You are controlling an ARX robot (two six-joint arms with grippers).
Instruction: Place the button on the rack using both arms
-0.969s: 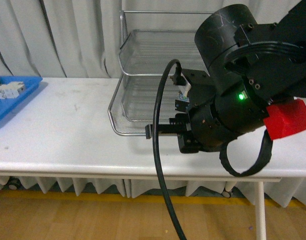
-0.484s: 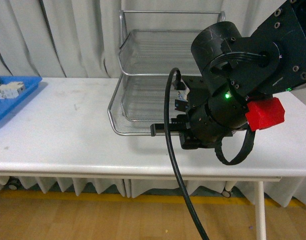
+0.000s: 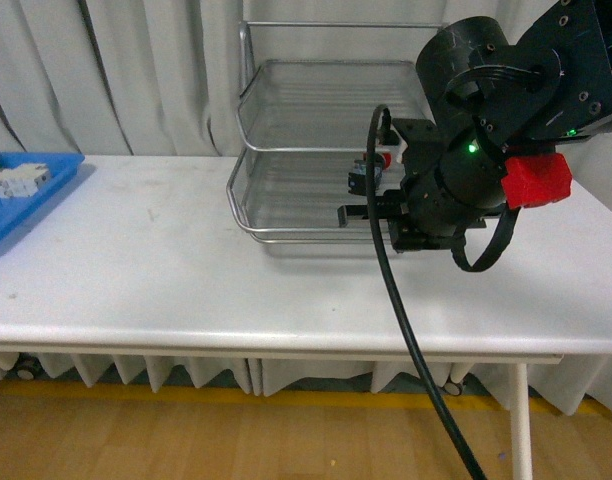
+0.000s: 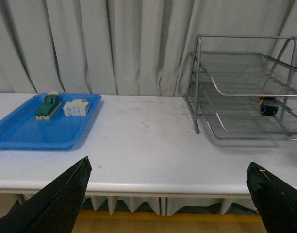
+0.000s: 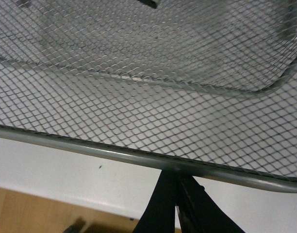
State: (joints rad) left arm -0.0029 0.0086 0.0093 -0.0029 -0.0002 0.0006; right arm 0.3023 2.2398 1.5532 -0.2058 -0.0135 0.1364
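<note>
Front view, left to right: the rack [image 3: 306, 150] has shifted back and right on the tabletop [image 3: 136, 260] compared with a moment earlier, and the right tool [image 3: 358, 213], pressed together, has moved back to its lower rim. The button [image 4: 267, 105], red-capped on a dark body, lies in the lower tray, so placement looks done. The left tool [image 4: 168, 194] hangs spread, holding nothing.

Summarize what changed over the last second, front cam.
The right arm swung away toward the rack, its gripper now at the tray's front rim. The rack's front edge looks lifted or shifted back. The button sits in a middle tray. Blue tray and table unchanged.
</note>
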